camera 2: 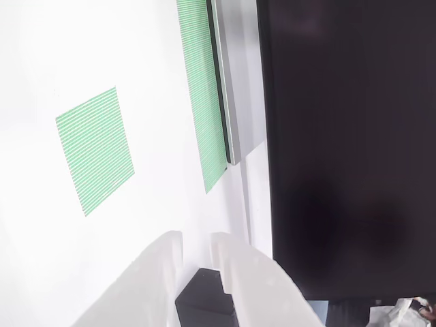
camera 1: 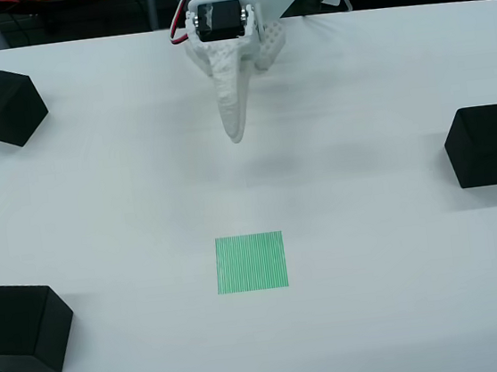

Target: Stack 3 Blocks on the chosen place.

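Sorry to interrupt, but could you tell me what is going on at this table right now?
A white robot arm's gripper hangs above the white table, holding nothing. Three black blocks sit apart: one at the upper left, one at the lower left and one at the right of the overhead view. The green striped square in the middle is bare, so no stacking has begun.

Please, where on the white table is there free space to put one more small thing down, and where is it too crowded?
Free: the wide middle band of the table between the right cube and the green striped square, also between that square and the two left cubes. Tighter: the far middle, where the hand hangs.
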`<state>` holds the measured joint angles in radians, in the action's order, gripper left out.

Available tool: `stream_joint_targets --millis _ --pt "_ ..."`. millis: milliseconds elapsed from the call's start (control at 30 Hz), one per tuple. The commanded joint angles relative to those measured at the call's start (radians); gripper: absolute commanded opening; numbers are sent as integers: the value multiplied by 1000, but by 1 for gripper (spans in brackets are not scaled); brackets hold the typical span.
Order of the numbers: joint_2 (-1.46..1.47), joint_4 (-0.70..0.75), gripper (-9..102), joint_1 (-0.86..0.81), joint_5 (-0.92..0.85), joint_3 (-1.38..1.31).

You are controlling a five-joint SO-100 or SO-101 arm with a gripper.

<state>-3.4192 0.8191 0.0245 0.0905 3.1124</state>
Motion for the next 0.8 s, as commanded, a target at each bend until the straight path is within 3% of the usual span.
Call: stream_joint_targets --millis 0,467,767 --pt "-18 -5 1 -6 -6 35" --pt "-17 -5 1 -2 -8 35" --pt "176 -71 1 11 -239 -34"
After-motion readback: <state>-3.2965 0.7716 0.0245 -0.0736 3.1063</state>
